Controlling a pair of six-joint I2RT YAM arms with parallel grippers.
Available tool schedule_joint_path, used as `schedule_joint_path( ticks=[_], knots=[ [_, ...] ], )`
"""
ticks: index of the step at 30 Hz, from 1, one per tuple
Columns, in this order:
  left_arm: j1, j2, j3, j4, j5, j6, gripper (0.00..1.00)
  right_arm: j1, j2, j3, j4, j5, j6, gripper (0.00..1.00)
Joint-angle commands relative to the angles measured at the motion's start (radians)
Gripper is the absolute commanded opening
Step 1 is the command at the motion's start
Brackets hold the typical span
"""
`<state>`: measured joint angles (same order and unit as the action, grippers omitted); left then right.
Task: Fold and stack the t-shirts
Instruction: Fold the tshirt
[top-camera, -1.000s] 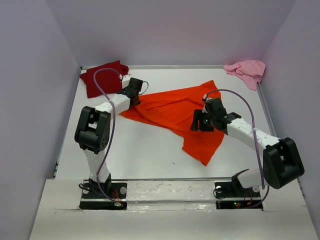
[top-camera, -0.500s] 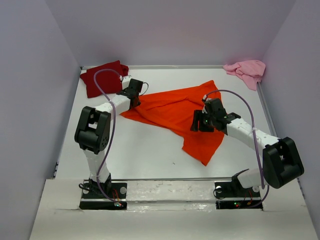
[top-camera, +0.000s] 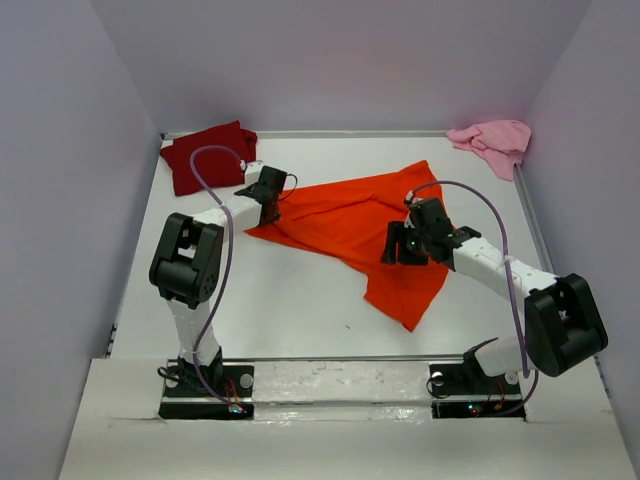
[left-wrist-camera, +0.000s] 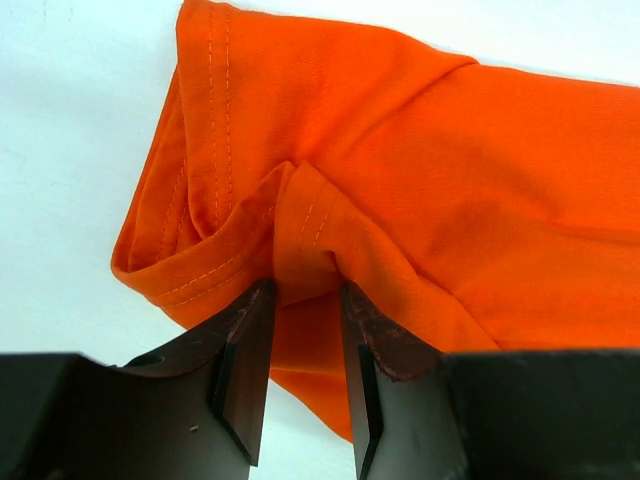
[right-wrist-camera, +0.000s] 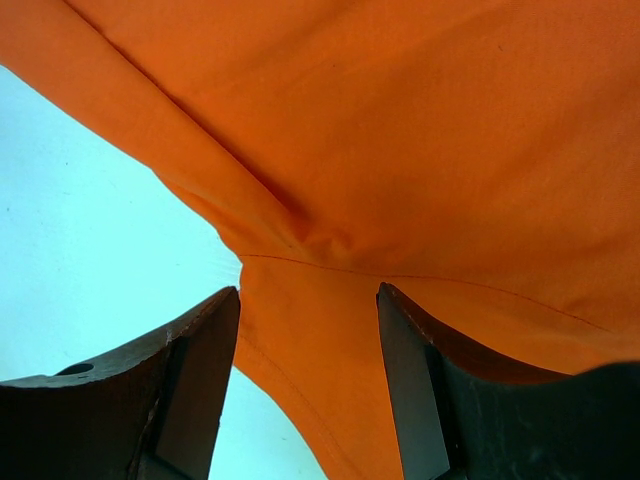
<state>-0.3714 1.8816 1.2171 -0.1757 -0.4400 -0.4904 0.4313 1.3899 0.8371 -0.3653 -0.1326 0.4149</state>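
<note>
The bright orange t-shirt lies spread and creased at the middle of the table. My left gripper is at its left corner. In the left wrist view the left gripper is part open around a raised fold of the orange t-shirt by the hem. My right gripper sits low over the shirt's right part. In the right wrist view the right gripper has its jaws wide apart over the orange cloth, by a seam near the edge. The dark red t-shirt lies at the back left and the pale pink t-shirt at the back right.
White walls close in the table on three sides. The dark red shirt lies just behind the left arm. The arm bases stand at the near edge.
My left gripper has shifted slightly right and toward the near side, and the shirt's left corner has moved with it. The right gripper has barely moved.
</note>
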Motion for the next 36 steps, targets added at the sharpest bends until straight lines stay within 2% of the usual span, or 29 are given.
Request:
schedule_joint_path(
  ticks=[1, 10, 15, 24, 25, 26, 32, 36],
  knots=[
    [-0.008, -0.056, -0.004, 0.01, -0.043, 0.006, 0.42, -0.003, -0.006, -0.001, 0.045, -0.009, -0.007, 0.63],
    [-0.008, -0.027, 0.018, -0.001, -0.08, 0.019, 0.43, -0.003, -0.005, -0.001, 0.043, -0.012, -0.008, 0.63],
    [-0.006, 0.004, 0.018, 0.027, -0.063, 0.021, 0.4, -0.003, -0.005, -0.004, 0.043, -0.013, -0.01, 0.63],
    [0.003, 0.042, 0.042, 0.036, -0.051, 0.032, 0.17, -0.003, -0.006, -0.001, 0.045, -0.012, -0.011, 0.63],
    [0.005, 0.044, 0.042, 0.036, -0.051, 0.033, 0.13, -0.003, -0.005, -0.001, 0.043, -0.012, -0.011, 0.63],
    [0.005, 0.047, 0.042, 0.038, -0.048, 0.033, 0.0, -0.003, -0.005, -0.001, 0.045, -0.01, -0.011, 0.63],
    [0.008, 0.019, 0.015, 0.064, -0.032, 0.035, 0.0, -0.003, -0.008, -0.004, 0.045, -0.01, -0.011, 0.63],
    [0.002, -0.091, -0.014, 0.065, -0.008, 0.039, 0.0, -0.003, -0.011, -0.006, 0.046, -0.01, -0.01, 0.63]
  ],
)
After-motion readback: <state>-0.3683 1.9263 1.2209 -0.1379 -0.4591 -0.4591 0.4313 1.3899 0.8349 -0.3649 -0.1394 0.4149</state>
